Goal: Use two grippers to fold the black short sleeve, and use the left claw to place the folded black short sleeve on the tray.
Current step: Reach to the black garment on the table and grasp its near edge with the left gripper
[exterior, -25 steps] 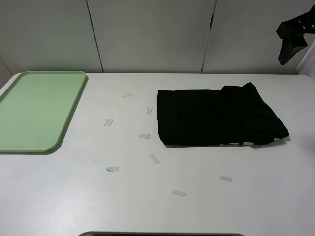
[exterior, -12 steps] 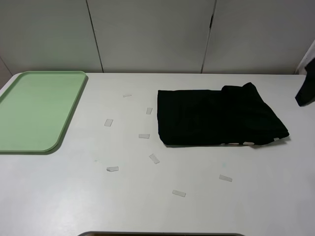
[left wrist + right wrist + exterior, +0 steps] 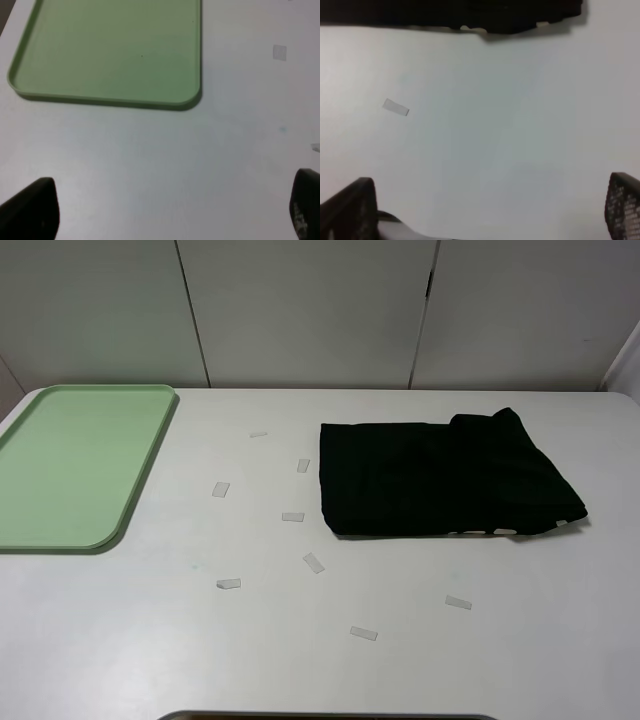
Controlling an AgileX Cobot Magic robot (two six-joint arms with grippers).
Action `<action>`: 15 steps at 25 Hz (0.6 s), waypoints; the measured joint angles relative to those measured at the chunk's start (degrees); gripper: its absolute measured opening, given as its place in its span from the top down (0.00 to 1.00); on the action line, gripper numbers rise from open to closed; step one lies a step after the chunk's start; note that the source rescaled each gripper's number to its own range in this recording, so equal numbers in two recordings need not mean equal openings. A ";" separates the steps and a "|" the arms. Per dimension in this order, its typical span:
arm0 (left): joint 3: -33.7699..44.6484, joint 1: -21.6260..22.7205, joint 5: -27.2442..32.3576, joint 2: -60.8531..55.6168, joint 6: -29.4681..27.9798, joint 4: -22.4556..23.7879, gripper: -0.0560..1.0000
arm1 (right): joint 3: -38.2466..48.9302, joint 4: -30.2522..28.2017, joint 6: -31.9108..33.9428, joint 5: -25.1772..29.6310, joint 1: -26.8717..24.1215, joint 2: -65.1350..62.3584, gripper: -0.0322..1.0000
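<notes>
Between tray (image 3: 80,460) and black short sleeve (image 3: 440,485), scattered paper strips (image 3: 292,517)

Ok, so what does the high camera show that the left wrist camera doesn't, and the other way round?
Only the high view: the black short sleeve, folded flat on the right of the white table, several paper strips scattered beside it, and the wall panels behind. No gripper shows there.
Only the left wrist view: the left claw, its fingers wide apart over bare table with nothing between them.
Both: the tray, empty, the table, and at least one paper strip.
</notes>
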 joint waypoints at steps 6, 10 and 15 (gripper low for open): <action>0.00 0.00 0.05 0.00 0.00 0.00 0.08 | 5.38 -1.84 0.00 0.07 -0.92 -16.07 0.00; 0.00 0.00 0.05 0.00 0.00 0.00 0.08 | 8.60 -1.84 -0.64 -1.02 -3.34 -26.27 0.00; 0.00 0.00 0.05 0.00 0.00 0.00 0.08 | 10.11 -1.50 -0.90 -3.06 -6.33 -35.23 0.00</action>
